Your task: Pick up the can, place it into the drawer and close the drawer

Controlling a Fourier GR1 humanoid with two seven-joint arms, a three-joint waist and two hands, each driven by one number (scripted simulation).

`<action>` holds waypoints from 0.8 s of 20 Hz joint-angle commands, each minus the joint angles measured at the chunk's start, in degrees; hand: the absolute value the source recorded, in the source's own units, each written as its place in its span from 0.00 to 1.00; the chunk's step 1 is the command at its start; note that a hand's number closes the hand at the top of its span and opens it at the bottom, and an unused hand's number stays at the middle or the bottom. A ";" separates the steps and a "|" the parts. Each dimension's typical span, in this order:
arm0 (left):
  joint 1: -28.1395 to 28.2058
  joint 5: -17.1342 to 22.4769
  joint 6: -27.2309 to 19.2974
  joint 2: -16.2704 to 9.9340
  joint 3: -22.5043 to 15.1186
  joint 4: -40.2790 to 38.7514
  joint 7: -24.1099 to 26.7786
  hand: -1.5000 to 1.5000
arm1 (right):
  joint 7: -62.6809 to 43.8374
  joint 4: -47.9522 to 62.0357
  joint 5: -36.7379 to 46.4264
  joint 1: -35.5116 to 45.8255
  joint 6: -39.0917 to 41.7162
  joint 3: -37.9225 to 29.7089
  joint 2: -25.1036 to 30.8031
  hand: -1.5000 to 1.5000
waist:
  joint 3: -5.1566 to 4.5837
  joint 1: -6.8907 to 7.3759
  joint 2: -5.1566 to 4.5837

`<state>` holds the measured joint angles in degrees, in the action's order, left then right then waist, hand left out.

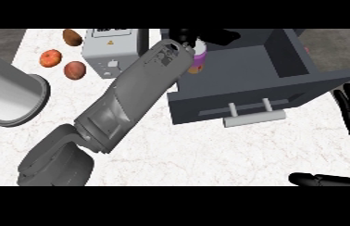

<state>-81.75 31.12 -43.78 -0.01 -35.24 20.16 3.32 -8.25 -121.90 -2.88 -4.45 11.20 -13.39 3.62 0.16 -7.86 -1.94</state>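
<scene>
Purple-labelled can [199, 58] upright in drawer, left robot hand [184, 35] open beside it.

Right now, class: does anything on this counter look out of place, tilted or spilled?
Nothing looks spilled or damaged. The drawer stands open, as the task needs. The can stands in the drawer at its left side, with the left hand open beside it. Three round fruits sit loose at the counter's far left.

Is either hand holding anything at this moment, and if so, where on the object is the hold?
The left hand is open by the can's upper end, not holding it. The right hand holds nothing.
</scene>
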 commanded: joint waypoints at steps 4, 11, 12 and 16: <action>1.38 3.77 -2.06 0.01 0.75 2.42 2.01 0.00 | 5.12 -1.23 8.83 1.23 0.30 -0.07 4.31 0.00 | -0.05 0.29 -0.10; 2.34 7.52 -2.46 0.01 0.40 4.95 2.65 0.00 | 7.31 -5.20 17.46 0.01 0.87 4.73 5.98 0.00 | -0.08 1.85 0.55; 1.60 8.02 -3.56 0.01 0.22 5.62 2.57 0.00 | 8.42 -3.45 18.62 0.77 0.50 4.74 6.23 0.00 | -0.06 2.17 0.58; 0.72 8.95 -1.76 0.01 2.55 4.25 6.06 0.00 | 7.47 -4.45 27.51 3.17 -1.18 7.41 8.15 0.00 | -0.16 3.81 0.58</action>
<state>-81.64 38.83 -46.05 0.00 -33.80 24.13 6.47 -0.83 -126.35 17.42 -3.15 11.27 -8.52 10.51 0.07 -5.44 -1.40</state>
